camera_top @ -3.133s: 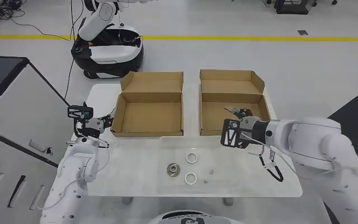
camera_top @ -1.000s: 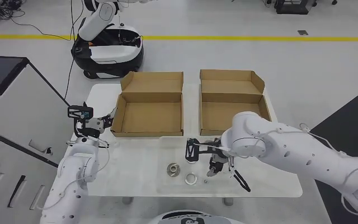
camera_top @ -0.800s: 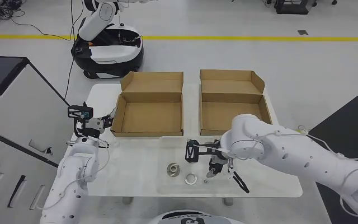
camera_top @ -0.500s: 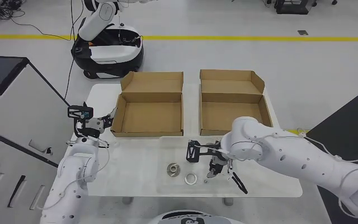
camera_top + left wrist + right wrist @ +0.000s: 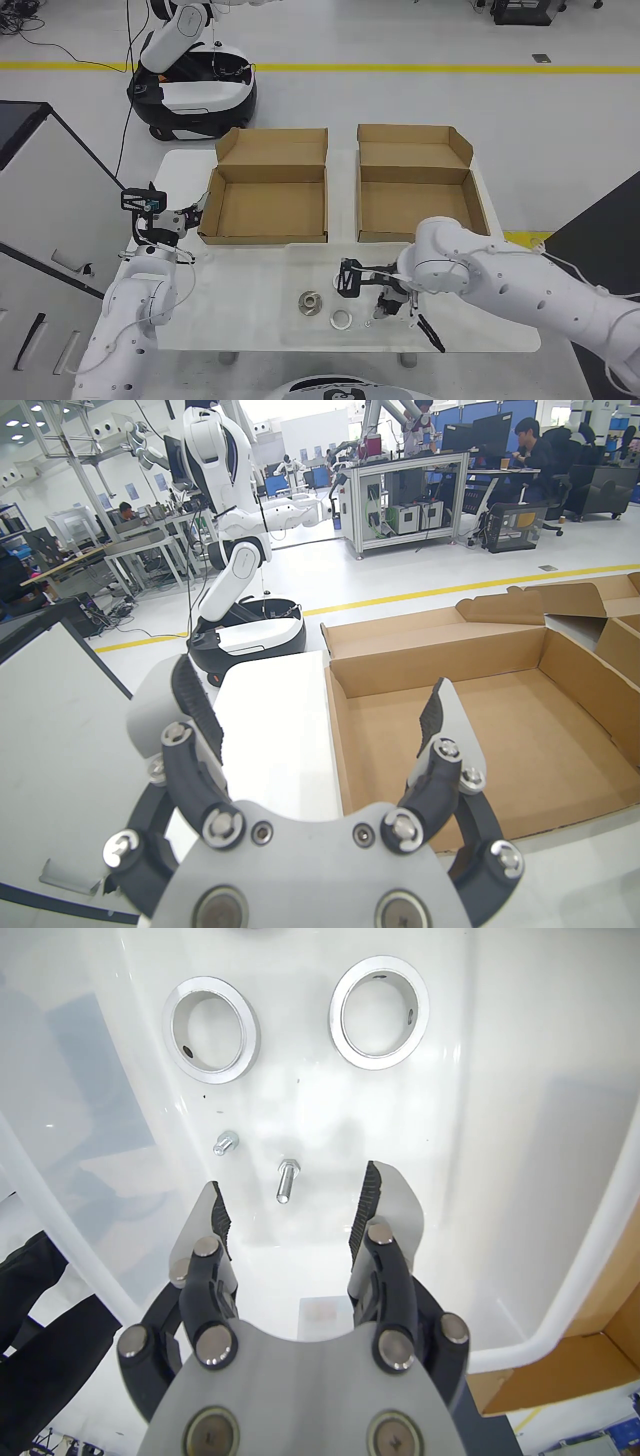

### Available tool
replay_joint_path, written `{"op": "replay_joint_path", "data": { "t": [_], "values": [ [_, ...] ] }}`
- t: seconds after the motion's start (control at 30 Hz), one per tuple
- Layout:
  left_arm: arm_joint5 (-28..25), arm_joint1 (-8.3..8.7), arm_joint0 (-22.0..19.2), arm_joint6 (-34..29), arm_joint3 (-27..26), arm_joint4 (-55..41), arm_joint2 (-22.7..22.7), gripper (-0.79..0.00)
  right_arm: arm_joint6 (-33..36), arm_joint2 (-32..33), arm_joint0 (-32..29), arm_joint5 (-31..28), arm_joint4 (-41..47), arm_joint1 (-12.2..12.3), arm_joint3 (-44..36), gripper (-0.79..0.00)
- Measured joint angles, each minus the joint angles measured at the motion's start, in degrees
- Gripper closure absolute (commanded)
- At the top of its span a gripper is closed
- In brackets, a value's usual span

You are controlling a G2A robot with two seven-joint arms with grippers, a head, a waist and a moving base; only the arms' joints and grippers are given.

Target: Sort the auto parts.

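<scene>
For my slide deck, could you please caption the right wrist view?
Open right pincer poised over a white tray holding two metal rings and two bolts.

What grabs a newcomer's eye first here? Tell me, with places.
The right hand hangs open over a long bolt lying in the white tray, with a short bolt, one metal ring and another ring just beyond. Behind the tray, the left cardboard box and the right cardboard box stand open and look empty. The left hand is open beside the left box.
</scene>
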Motion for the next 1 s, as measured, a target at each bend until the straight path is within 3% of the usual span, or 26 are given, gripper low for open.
{"op": "replay_joint_path", "data": {
  "t": [0.2, 0.63, 1.0],
  "values": [
    [0.0, 0.0, 0.0, 0.0, 0.0, 0.0, 0.0, -0.785, -0.1, 0.8, -0.9, 0.0, -0.1, 0.1, 0.0, -0.391],
    [0.0, 0.0, 0.0, 0.0, 0.0, 0.0, 0.0, -0.785, -0.7, 0.7, -3.0, 0.9, -1.3, -0.5, 0.5, -0.382],
    [0.0, 0.0, 0.0, 0.0, 0.0, 0.0, 0.0, -0.785, -0.7, 1.5, -3.8, 0.3, -2.4, -0.9, 1.4, -0.311]
  ]
}}
